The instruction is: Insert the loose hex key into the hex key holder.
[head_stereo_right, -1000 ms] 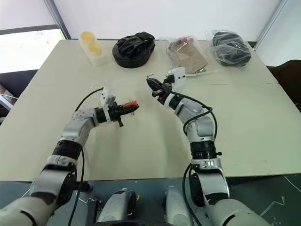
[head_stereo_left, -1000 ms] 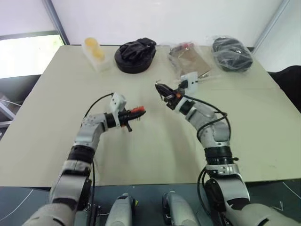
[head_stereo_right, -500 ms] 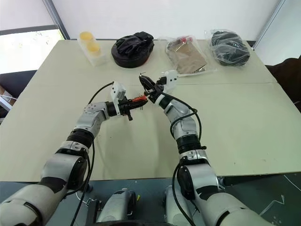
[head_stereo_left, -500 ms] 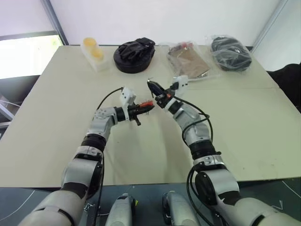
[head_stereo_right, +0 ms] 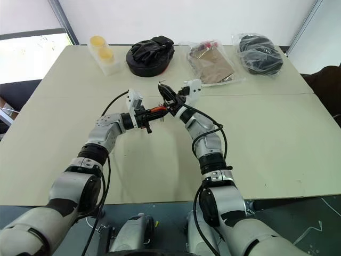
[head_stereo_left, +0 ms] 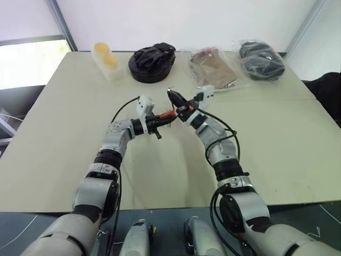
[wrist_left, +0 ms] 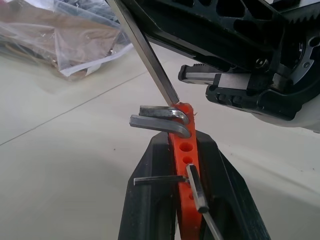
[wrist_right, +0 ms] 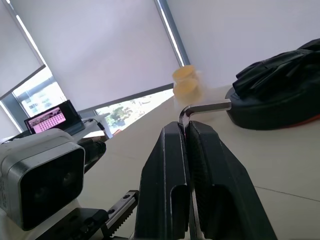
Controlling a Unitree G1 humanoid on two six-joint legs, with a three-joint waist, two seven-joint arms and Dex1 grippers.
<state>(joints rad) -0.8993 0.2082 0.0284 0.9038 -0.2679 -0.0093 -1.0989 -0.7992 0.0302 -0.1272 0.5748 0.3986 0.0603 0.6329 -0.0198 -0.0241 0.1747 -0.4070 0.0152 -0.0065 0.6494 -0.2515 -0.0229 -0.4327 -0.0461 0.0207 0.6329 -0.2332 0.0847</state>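
The hex key holder (wrist_left: pixel 186 170) is squeezed by the left fingers (wrist_left: pixel 150 200), the loose hex key (wrist_left: pixel 145 52) by the right gripper (wrist_right: pixel 186 150). The tip may be off the hole and could slip past.

Beige table (head_stereo_left: pixel 53 138), left gripper (head_stereo_left: pixel 169 118) clamped on orange hex key holder (head_stereo_left: pixel 167 116), right gripper (head_stereo_left: pixel 174 99) meeting it, pinching loose hex key (head_stereo_left: pixel 170 93), yellow cups (head_stereo_left: pixel 107 57), black gloves (head_stereo_left: pixel 154 55), bagged items (head_stereo_left: pixel 214 66) at far edge

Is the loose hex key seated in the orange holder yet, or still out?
Cannot tell. The thin dark metal hex key's tip meets the orange plastic holder's top end, but no entry into a hole shows.
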